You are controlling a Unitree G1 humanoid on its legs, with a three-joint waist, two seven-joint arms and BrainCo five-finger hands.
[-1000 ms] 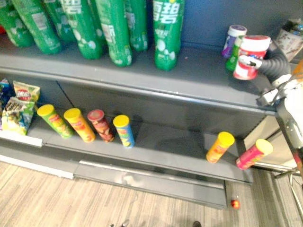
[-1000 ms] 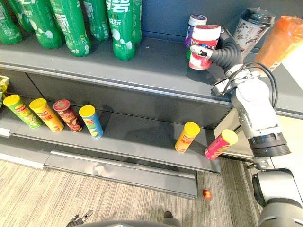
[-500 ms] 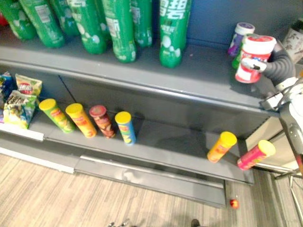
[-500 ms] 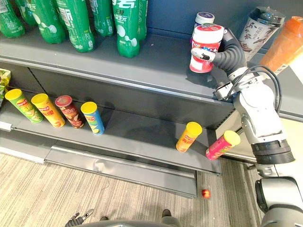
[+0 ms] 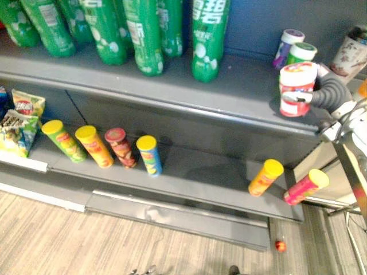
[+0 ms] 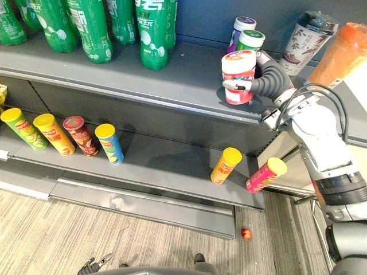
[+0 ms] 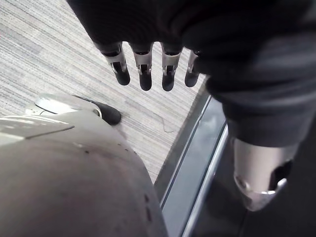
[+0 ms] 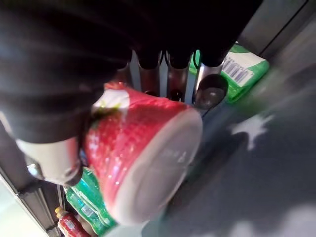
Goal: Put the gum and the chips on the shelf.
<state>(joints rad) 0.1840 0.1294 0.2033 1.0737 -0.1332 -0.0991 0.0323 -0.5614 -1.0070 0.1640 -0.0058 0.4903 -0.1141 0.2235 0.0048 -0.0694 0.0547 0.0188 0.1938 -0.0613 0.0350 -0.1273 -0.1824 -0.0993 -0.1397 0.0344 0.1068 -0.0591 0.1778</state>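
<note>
A red and white gum jar [image 6: 238, 76] stands upright at the front right of the upper shelf [image 6: 172, 80], its base at or just above the surface. My right hand [image 6: 268, 82] is shut on it from the right, thumb in front and fingers behind. In the right wrist view the jar [image 8: 143, 153] sits between the thumb [image 8: 49, 158] and the fingers [image 8: 210, 89]. Chips cans stand on the lower shelf [image 6: 166, 163]: a yellow one [image 6: 225, 165], a pink one [image 6: 266, 174] and several at the left [image 6: 53, 134]. My left hand [image 7: 143, 69] hangs open above the floor.
Two more gum jars, purple-lidded [image 6: 243, 28] and green-lidded [image 6: 250, 40], stand just behind the held jar. Green bottles [image 6: 152, 28] fill the upper shelf's left. A patterned cup [image 6: 307, 34] and an orange one [image 6: 344, 51] stand at the right. Snack bags [image 5: 20, 120] are at the lower left.
My right hand has brought the red jar down and forward, towards the shelf's front edge. The green-lidded jar behind it has come into sight. The camera shifted slightly.
</note>
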